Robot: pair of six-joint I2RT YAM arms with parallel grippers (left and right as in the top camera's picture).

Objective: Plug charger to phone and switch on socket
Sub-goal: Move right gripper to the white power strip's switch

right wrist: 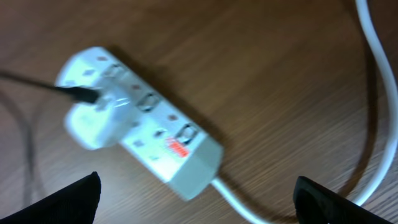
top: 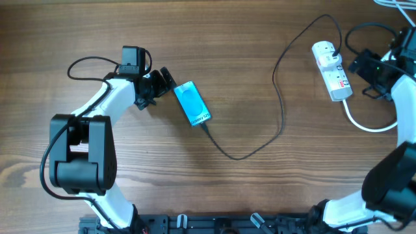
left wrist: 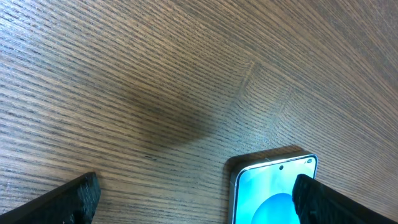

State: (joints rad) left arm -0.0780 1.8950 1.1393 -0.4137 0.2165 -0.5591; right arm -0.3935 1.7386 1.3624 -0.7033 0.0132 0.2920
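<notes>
Tabletop (top: 260, 195) of brown wood carries the phone (top: 192, 104) left of centre, lying flat and face up, set at a slant. The left gripper (top: 159, 91) sits just beside the phone's upper-left end, its fingers spread wide with nothing between them. In the left wrist view the phone (left wrist: 267, 193) shows only its top corner low in the frame, much nearer the right-hand finger (left wrist: 323, 199) than the other, and that finger's edge overlaps it in the picture.

The charger (top: 281, 104) runs from the phone's lower end in a loose loop across the table and up to the socket (top: 331, 71) at the far right. Its tip seems to meet the phone's port, though the overhead view is too small to be sure.

The right gripper (top: 359, 77) is just to the right of the socket, also spread wide and holding nothing. Its wrist view is blurred: the socket (right wrist: 143, 124) lies diagonally above and between the fingers, apart from both, with a white plug head (right wrist: 93, 121) seated at its far end and a thick white cord (right wrist: 373, 93) curving past on the right.
</notes>
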